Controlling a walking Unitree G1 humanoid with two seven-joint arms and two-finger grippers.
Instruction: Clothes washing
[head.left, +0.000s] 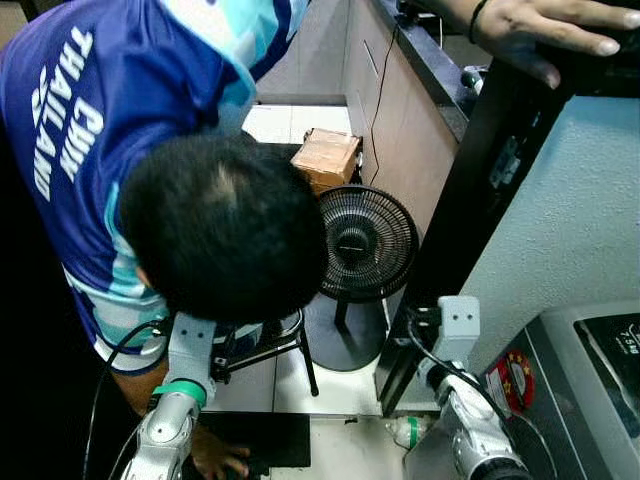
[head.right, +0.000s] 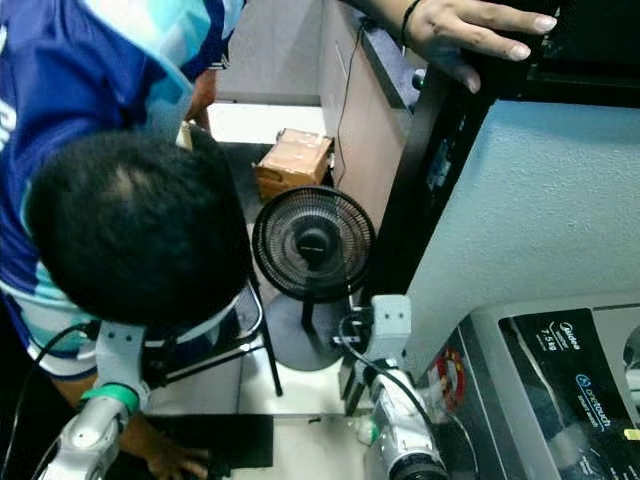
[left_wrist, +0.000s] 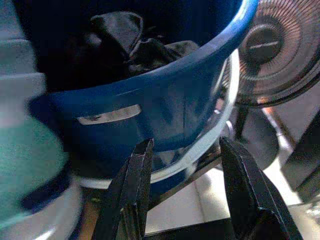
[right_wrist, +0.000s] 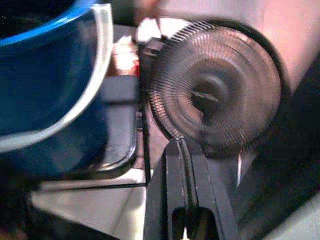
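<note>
Nothing is washing yet: clothes (left_wrist: 127, 42) are sitting in the blue tub (left_wrist: 165, 100). Left gripper (left_wrist: 187, 165) is gaping before it, empty; right gripper (right_wrist: 186, 165) pinched closed, washer (head.right: 560, 380) waiting.

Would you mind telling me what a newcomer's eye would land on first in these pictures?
A person in a blue shirt bends low right before the robot, in front of its left arm. To the right of them stands a black fan, and the open left gripper faces a blue basin holding dark clothes.
</note>
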